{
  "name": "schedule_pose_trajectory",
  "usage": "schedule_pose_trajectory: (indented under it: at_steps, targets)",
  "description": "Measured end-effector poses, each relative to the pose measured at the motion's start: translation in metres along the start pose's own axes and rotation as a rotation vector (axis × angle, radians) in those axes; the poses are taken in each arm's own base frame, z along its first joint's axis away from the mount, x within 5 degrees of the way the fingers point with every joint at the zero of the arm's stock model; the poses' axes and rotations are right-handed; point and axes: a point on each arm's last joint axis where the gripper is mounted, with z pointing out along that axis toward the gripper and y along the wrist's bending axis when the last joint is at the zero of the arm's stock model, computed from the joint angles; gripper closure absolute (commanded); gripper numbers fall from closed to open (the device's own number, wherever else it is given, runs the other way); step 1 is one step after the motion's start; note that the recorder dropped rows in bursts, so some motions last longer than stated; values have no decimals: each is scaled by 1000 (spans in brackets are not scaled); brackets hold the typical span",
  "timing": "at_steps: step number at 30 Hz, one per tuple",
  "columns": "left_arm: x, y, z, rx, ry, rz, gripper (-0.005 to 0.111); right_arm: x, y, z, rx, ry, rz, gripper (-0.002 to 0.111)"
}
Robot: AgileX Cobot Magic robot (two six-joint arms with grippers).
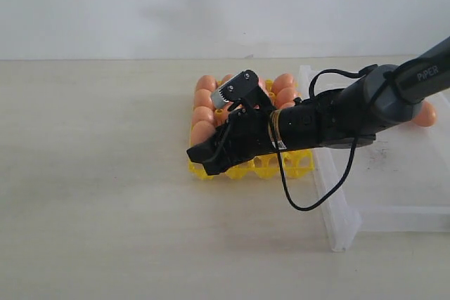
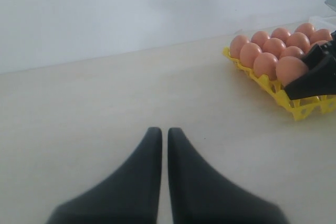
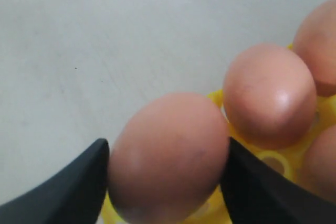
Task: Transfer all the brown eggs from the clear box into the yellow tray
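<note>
The table (image 1: pixel 105 209) I work on is a flat, pale beige surface with a matte finish. Two items rest directly on it: the yellow tray (image 1: pixel 267 167) near the middle, and the clear box (image 1: pixel 336 209) just beside the tray, on my right-arm side.

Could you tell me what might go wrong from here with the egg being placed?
The held egg is between the fingers of the right gripper at the outer edge of the yellow tray; released unseated, it might roll onto the table. The neighbouring egg lies close beside one finger, so pulling away could nudge it.
</note>
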Motion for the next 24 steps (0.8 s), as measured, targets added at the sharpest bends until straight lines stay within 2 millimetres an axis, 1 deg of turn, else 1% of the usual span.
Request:
schedule_pose_trajectory:
  at_steps: [15,24]
  targets:
    - [0,0,0,0,0,0,103,-3,-3,0,33,-35,54,45]
    - [0,0,0,0,0,0,103,-3,-3,0,35,-37,52,45]
